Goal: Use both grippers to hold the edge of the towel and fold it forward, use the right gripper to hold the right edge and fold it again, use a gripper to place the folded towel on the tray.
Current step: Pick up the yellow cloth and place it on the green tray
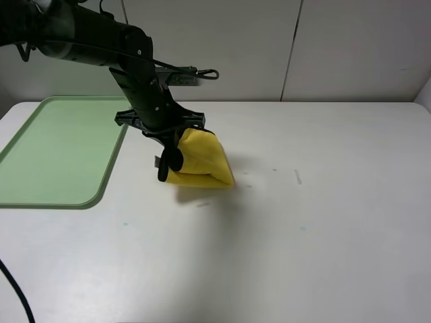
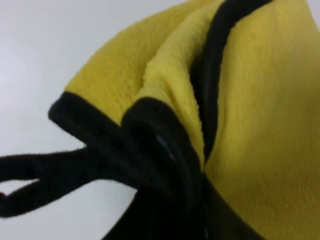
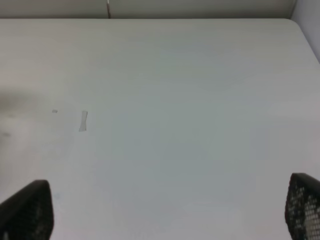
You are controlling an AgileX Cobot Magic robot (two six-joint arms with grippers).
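Note:
The yellow towel (image 1: 204, 161) is folded into a bunch and hangs from my left gripper (image 1: 165, 167), which is shut on its left side, just right of the tray (image 1: 109, 171). Its lower end is near the table; I cannot tell whether it touches. In the left wrist view the yellow plush (image 2: 260, 125), the black edge (image 2: 220, 50) and the black corner loop (image 2: 40, 175) fill the frame. The mint-green tray lies at the left. My right gripper (image 3: 165, 210) is open over bare table, away from the towel, and is out of the exterior view.
The white table (image 1: 303, 235) runs to a wall at the back. A small grey mark (image 1: 297, 176) lies right of the towel; it also shows in the right wrist view (image 3: 83, 121). A black cable (image 1: 17, 296) crosses the front left corner.

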